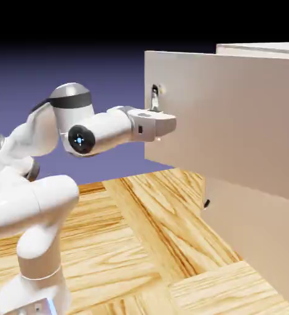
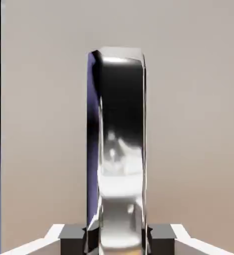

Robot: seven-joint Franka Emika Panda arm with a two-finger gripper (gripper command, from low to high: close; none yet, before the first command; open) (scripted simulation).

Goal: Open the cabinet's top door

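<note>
The beige cabinet (image 1: 261,237) stands at the exterior view's right. Its top door (image 1: 233,129) has swung outward, and its free edge juts left, well clear of the lower panel. Near that edge is the door's small dark handle (image 1: 154,97). My gripper (image 1: 155,107) is shut on this handle, with the white hand just beneath it. In the hand view the shiny dark handle (image 2: 120,129) stands upright and large against the beige door (image 2: 193,124). My gripper (image 2: 118,234) has one grey fingertip (image 2: 73,234) pressed to each side of the handle's foot.
The lower panel sits flush in the cabinet front, with its own small dark handle (image 1: 206,203). The wooden floor (image 1: 147,246) stretches beneath the open door. My white arm (image 1: 36,203) rises from the exterior view's lower left.
</note>
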